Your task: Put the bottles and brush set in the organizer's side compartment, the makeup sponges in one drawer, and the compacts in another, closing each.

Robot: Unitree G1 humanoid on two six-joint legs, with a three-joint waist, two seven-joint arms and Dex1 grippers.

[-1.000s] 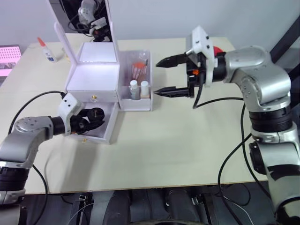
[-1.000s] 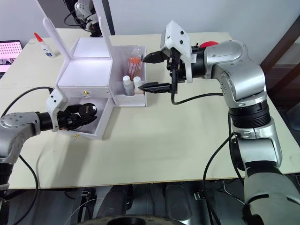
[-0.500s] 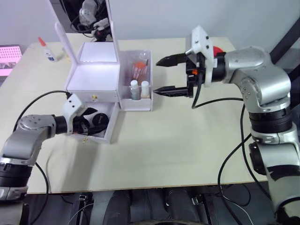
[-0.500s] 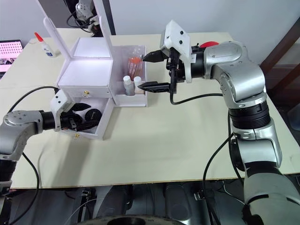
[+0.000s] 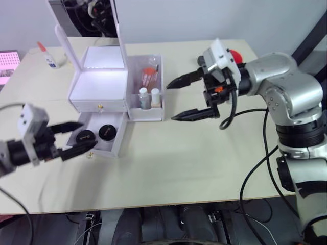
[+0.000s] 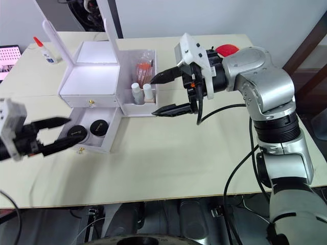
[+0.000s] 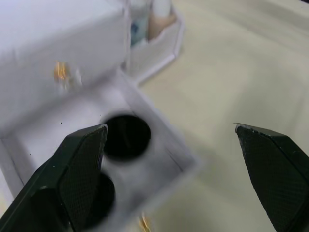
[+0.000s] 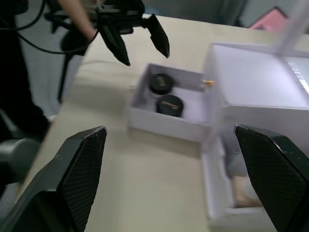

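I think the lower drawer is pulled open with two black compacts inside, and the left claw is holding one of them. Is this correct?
Not quite. The lower drawer is open with both compacts lying inside, but the left claw holds nothing: its fingers are spread and empty, off the drawer's outer end. The left eye view shows this.

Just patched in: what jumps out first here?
The white organizer near the table's left, its bottom drawer pulled open with two black compacts inside. The left hand hangs open just outside that drawer, and the right hand spreads wide beside the side compartment holding bottles.
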